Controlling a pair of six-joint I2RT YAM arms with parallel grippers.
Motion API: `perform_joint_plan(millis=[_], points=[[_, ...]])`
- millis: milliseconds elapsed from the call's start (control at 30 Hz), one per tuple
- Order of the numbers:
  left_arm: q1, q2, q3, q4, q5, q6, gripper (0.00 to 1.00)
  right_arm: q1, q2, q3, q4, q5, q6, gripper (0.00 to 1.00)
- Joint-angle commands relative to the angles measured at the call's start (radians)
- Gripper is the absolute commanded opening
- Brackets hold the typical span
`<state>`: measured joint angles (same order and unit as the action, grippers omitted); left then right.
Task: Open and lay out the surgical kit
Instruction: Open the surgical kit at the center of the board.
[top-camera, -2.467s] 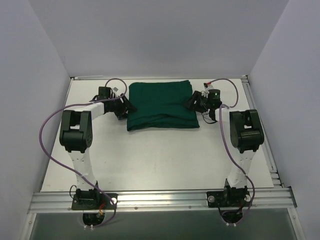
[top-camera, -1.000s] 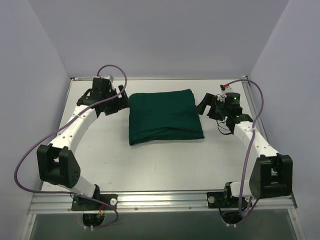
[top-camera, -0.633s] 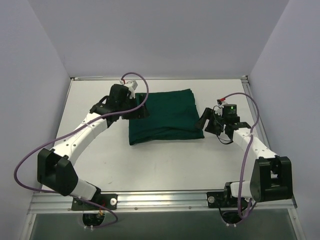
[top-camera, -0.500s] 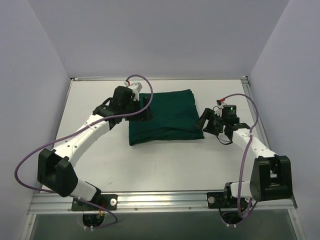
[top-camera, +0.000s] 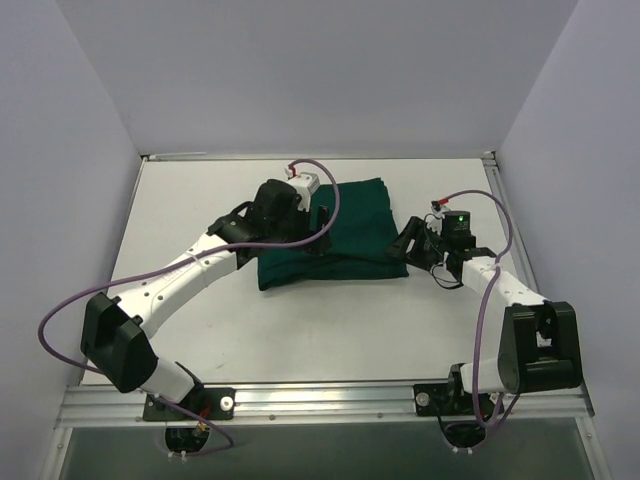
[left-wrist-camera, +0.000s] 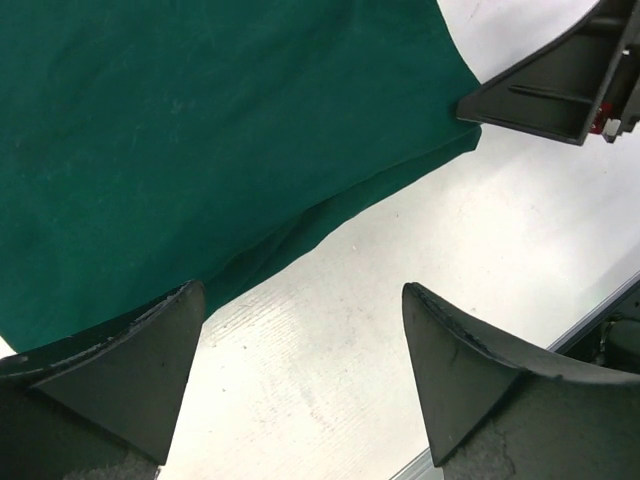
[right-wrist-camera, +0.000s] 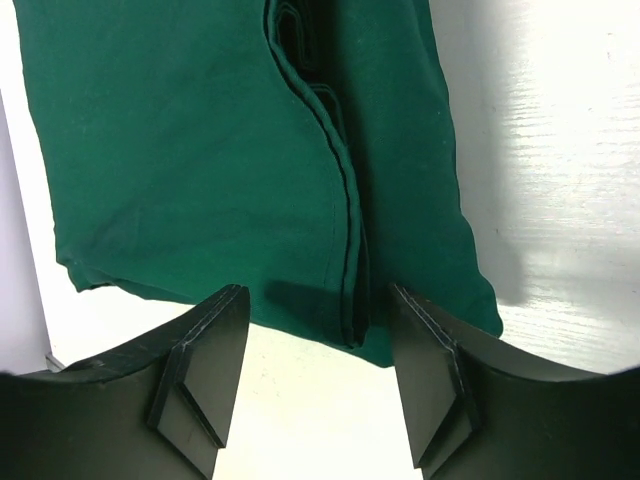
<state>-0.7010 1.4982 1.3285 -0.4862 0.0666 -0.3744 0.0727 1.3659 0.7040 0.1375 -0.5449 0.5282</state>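
Both arms had swung in toward the bundle since the earlier views: the left arm had reached across from the tabletop's left side until it hung over the cloth, and the right arm had come to the cloth's right edge.

Seen from above, the white tabletop (top-camera: 300, 320) carried one task item, the surgical kit (top-camera: 355, 215). It was a dark green cloth bundle lying flat at the middle of the far half, a little nearer the right edge than the left. It was folded shut, with no mesh tray and no steel instruments showing anywhere.

The left hand (left-wrist-camera: 300, 300) stood wide open and held nothing. Its own camera showed the two dark fingers well apart above the bundle's near edge, with bare tabletop between them and green cloth filling the upper part of the view. One finger of the other arm's hand showed at the top right of that picture, just beside the cloth's corner.

The right hand (right-wrist-camera: 315, 300) sat at the bundle's right edge with a moderate gap between its fingers. The stacked fold edges (right-wrist-camera: 345, 250) of the cloth ran down between them. Neither finger appeared to press on the cloth, so nothing looked pinched yet.

By this evidence the task had barely begun. Both hands were placed at the wrap, but no flap had been lifted. Unfolding the cloth, exposing whatever lay inside and spreading it out all remained to be done.
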Motion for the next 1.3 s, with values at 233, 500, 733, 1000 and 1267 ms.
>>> perform_joint_plan(millis=[233,500,733,1000,1267], points=[[-0.11,0.02,0.043,0.123,-0.125,0.12,0.95,0.028,0.009,0.046,0.068,-0.064,0.058,0.15],[-0.224,0.155,0.113,0.199,-0.275,0.322,0.94,0.071,-0.022,0.103,0.045,-0.081,0.092,0.0],[-0.244,0.318,0.262,0.164,-0.363,0.436,0.96,0.088,-0.042,0.124,0.091,-0.194,0.252,0.0],[-0.247,0.43,0.459,0.025,-0.289,0.466,0.97,0.09,-0.033,0.259,-0.01,-0.185,0.34,0.0],[-0.247,0.434,0.477,-0.028,-0.214,0.408,0.97,0.091,-0.017,0.327,-0.096,-0.208,0.368,0.0]])
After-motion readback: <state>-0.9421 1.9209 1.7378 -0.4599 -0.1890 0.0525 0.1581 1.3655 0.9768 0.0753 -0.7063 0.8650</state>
